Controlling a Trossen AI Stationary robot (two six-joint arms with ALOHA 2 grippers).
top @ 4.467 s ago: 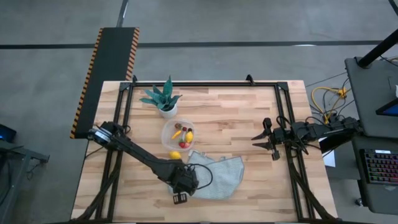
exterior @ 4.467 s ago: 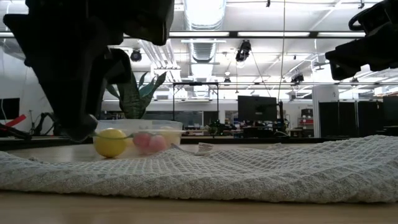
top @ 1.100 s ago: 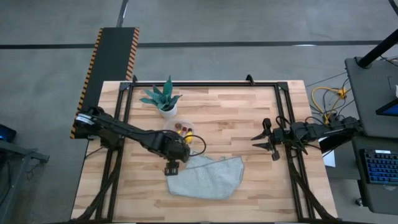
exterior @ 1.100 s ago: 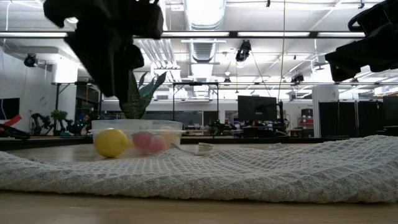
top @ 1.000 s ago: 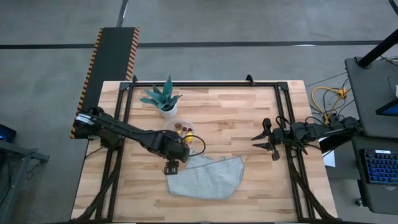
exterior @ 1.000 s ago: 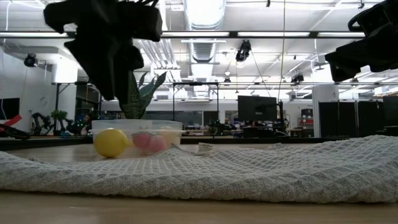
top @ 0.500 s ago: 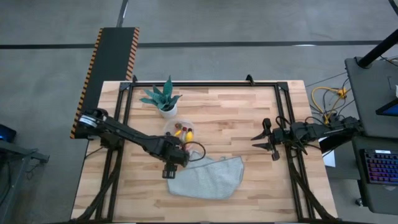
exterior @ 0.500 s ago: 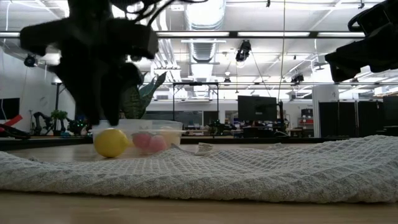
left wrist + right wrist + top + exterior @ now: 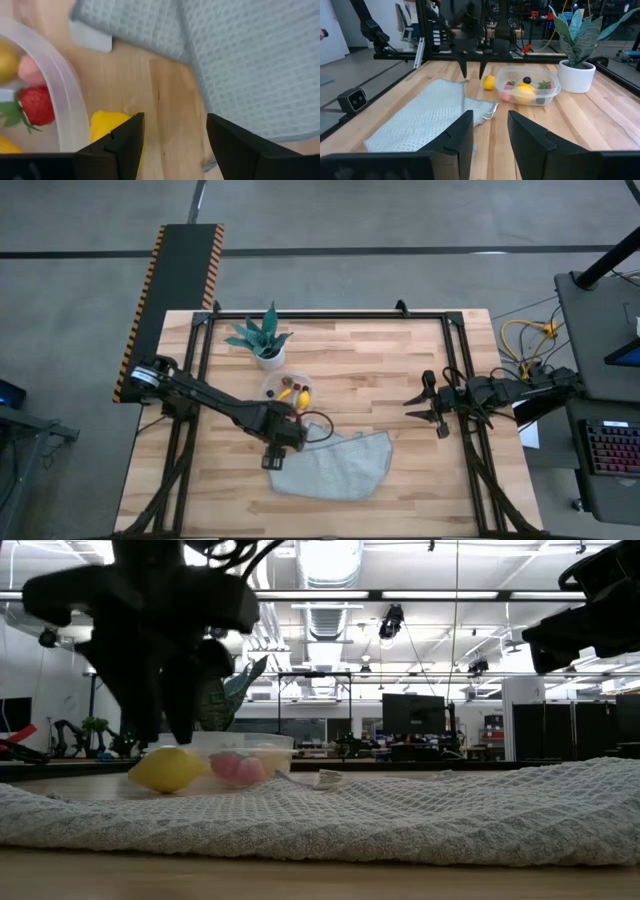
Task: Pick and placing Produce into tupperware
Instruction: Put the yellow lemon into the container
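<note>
My left gripper (image 9: 175, 145) points down, open, close over the wood beside the tupperware (image 9: 268, 386). That round clear container holds several pieces of produce, among them a red strawberry (image 9: 36, 105). A yellow lemon (image 9: 165, 770) lies on the table just outside the tupperware's wall (image 9: 65, 100). It is not between the fingers, where only bare wood shows. In the high view the left gripper (image 9: 284, 432) hides the lemon. My right gripper (image 9: 425, 415) waits open at the table's right edge. My left gripper meets the lemon (image 9: 107, 127) with the outer side of one finger (image 9: 125, 142), which comes from above and points down. The lemon lies on the table between that finger and the tupperware's wall. The finger hides the exact spot of contact.
A grey-blue waffle cloth (image 9: 335, 465) lies spread at the near middle, right beside the left gripper. A spiky green plant in a white pot (image 9: 262, 338) stands behind the tupperware. Bare wood lies to the far right.
My left gripper has moved away from the table's near edge toward the tupperware's near rim, onto the spot beside the lemon. In the low view the lemon has shifted a little toward the table's left and tipped over.
</note>
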